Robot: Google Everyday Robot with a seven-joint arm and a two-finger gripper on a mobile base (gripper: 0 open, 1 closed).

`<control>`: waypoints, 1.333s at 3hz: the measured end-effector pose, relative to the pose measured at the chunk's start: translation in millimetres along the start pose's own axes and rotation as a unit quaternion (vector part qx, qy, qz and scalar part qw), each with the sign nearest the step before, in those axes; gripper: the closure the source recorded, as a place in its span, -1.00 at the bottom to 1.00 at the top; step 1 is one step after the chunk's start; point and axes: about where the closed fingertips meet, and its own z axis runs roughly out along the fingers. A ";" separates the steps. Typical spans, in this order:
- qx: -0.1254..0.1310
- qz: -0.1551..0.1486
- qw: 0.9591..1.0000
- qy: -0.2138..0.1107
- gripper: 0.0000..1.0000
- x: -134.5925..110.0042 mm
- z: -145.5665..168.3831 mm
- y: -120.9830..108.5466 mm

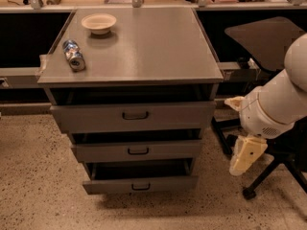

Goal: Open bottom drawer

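The bottom drawer (140,183) is the lowest of three grey metal drawers in the cabinet, with a small dark loop handle (140,187) at its centre. A dark gap shows above its front. The gripper (246,155), a cream part hanging from the white arm (276,107), is to the right of the cabinet. It hangs at about the height of the middle drawer (138,150) and is apart from every drawer.
The top drawer (134,115) is the widest. On the cabinet top (144,47) stand a white bowl (99,22) and a lying can (74,55). A black office chair (268,42) with a wheeled base stands right of the cabinet, behind the arm. The floor is speckled.
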 end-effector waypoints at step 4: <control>-0.046 -0.034 0.995 -0.079 -1.00 -18.7 173.7 52.0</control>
